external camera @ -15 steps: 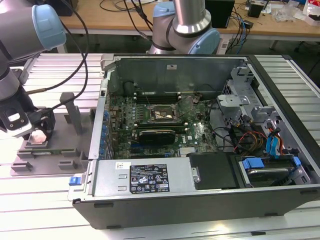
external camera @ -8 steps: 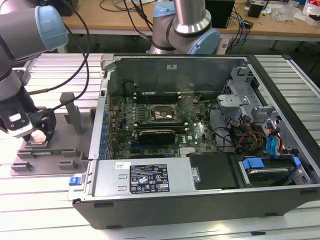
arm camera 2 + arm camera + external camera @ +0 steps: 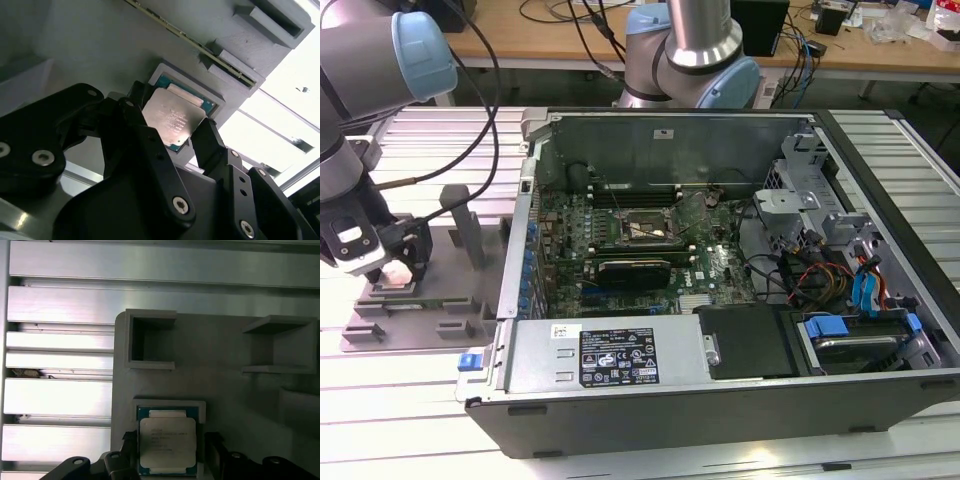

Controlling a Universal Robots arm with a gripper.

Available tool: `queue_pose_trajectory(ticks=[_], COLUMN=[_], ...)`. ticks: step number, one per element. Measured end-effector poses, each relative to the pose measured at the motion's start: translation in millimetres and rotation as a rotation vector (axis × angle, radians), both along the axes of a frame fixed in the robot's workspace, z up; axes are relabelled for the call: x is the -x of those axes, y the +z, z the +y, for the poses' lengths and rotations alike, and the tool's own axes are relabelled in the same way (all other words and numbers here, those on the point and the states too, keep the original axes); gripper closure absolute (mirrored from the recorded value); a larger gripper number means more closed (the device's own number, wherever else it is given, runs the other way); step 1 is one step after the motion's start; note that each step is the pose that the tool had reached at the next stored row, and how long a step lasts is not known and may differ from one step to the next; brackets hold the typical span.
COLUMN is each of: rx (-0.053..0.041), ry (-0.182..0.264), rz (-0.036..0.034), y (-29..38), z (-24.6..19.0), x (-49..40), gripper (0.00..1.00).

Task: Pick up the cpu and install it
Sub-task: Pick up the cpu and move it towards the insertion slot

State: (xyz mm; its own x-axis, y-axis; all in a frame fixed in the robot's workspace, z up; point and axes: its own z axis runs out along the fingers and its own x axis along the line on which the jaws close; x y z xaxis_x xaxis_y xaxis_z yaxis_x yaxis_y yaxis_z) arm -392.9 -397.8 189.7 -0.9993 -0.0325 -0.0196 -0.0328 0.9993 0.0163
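Note:
The cpu [image 3: 166, 442], a small square chip with a pale silver top and green edges, lies in a recess of the grey plastic tray [image 3: 225, 390]. In the second wrist view the cpu [image 3: 170, 117] shows between my two black fingers [image 3: 207, 140]. My gripper [image 3: 169, 447] is lowered over it, open, with one finger close at each side of the chip. In the exterior view the gripper [image 3: 402, 268] sits low on the tray [image 3: 450, 318], at that view's left. The dark cpu socket [image 3: 642, 229] lies on the motherboard inside the open computer case.
The open computer case [image 3: 720, 390] lies on the slatted metal table at the exterior view's right, with cables, a drive cage and a power supply inside. Upright grey holders [image 3: 470, 225] rise from the tray beside my gripper. A second robot arm base [image 3: 690, 50] stands behind the case.

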Motion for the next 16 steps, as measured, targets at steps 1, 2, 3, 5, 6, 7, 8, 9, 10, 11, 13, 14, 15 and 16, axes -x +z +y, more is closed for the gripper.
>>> queue_pose_trajectory(ticks=[1,2,3,5,6,7,8,9,10,11,13,14,15,16], rx=[0.0,0.0,-0.0001,0.0,0.0,0.0,0.0,0.0,0.0,0.0001,-0.0002,-0.0003,-0.0003,-0.0002], ry=[0.0,0.0,0.0,0.0,0.0,0.0,0.0,0.0,0.0,0.0,0.0,0.0,0.0,0.0], rz=[-0.0001,0.0,-0.0002,0.0,0.0001,0.0,0.0,-0.0001,-0.0001,0.0001,-0.0001,-0.0002,-0.0001,-0.0001], y=[0.0,0.0,-0.1,-0.1,-0.2,-0.2,-0.2,-0.3,-0.4,-0.4,-0.6,-0.8,-0.9,-0.9], z=[0.0,0.0,0.0,0.0,0.1,0.1,0.2,1.3,1.8,2.1,2.2,2.3,2.3,2.3], x=[0.2,0.2,0.3,0.4,0.7,0.8,0.9,1.0,0.9,1.2,1.8,2.2,2.3,2.3], gripper=[0.35,0.35,0.35,0.35,0.35,0.35,0.35,0.35,0.35,0.35,0.35,0.35,0.35,0.35])
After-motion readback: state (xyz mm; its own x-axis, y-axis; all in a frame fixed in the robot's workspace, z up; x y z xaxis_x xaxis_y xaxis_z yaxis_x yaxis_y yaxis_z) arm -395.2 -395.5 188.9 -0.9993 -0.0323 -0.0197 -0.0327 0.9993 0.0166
